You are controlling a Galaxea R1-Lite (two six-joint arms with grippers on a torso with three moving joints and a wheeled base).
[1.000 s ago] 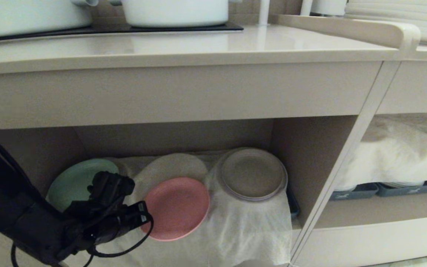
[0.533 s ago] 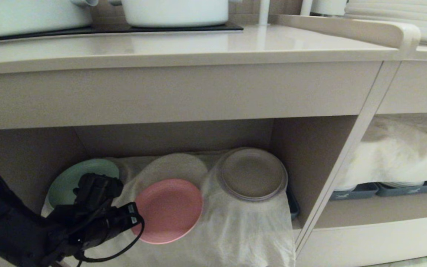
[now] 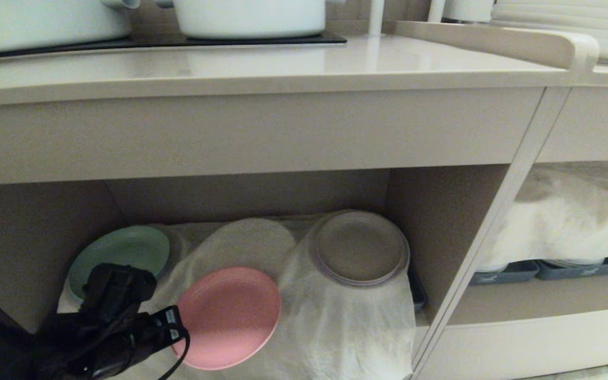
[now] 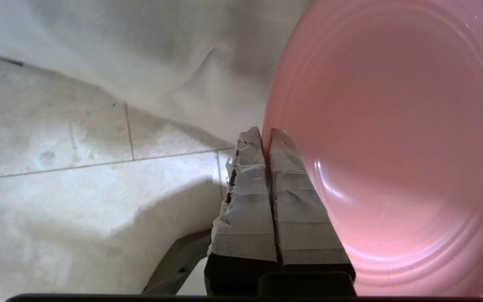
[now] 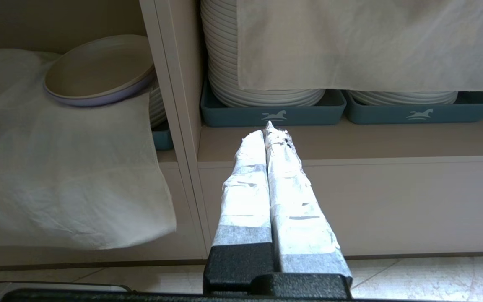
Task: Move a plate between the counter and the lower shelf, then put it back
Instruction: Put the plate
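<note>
The pink plate hangs tilted at the front of the lower shelf, over the white cloth. My left gripper is shut on the plate's left rim. In the left wrist view the taped fingers pinch the rim of the plate, one finger on each face. The counter runs above the recess. My right gripper is shut on nothing, low in front of the neighbouring shelf, outside the head view.
A green plate and a grey-brown plate lie in the recess on either side. White pots stand on the hob. Dark trays of stacked white plates fill the right shelf. Tiled floor lies below.
My left gripper has drawn back down and to the left with the pink plate, bringing it out toward the shelf's front edge. The other plates have not moved.
</note>
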